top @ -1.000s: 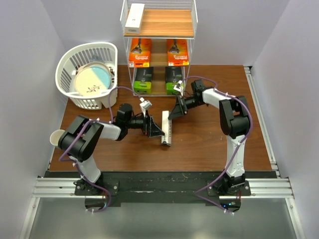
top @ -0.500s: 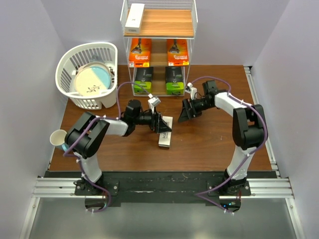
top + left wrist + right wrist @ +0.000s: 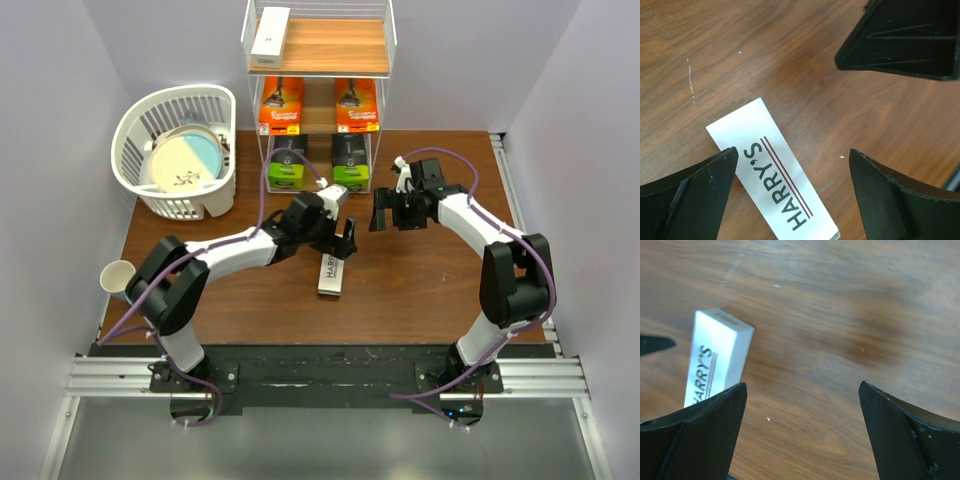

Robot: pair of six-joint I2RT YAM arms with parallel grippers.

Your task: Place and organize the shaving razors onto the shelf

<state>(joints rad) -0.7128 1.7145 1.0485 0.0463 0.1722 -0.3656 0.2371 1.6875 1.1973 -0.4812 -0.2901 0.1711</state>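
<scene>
The shelf (image 3: 318, 62) stands at the far middle. It holds one slim white box (image 3: 270, 32) on top, two orange boxes (image 3: 281, 103) on the middle board and two black-and-green packs (image 3: 287, 162) at the bottom. The white HARRY'S box (image 3: 332, 273) lies flat on the table. My left gripper (image 3: 340, 238) is open just above its far end; in the left wrist view the box (image 3: 772, 175) lies between the open fingers (image 3: 794, 151). My right gripper (image 3: 383, 212) is open and empty, to the right of it; its view (image 3: 802, 385) shows the box (image 3: 715, 355) at the left.
A white slatted basket (image 3: 135, 125) with a plate in it stands at the far left. A mug (image 3: 115, 277) sits by the left arm. In the left wrist view a finger of the right gripper (image 3: 905, 40) shows at the top right.
My left arm has reached right and farther out over the HARRY'S box. My right gripper has drawn back to the right, away from the box. The box has barely moved.
</scene>
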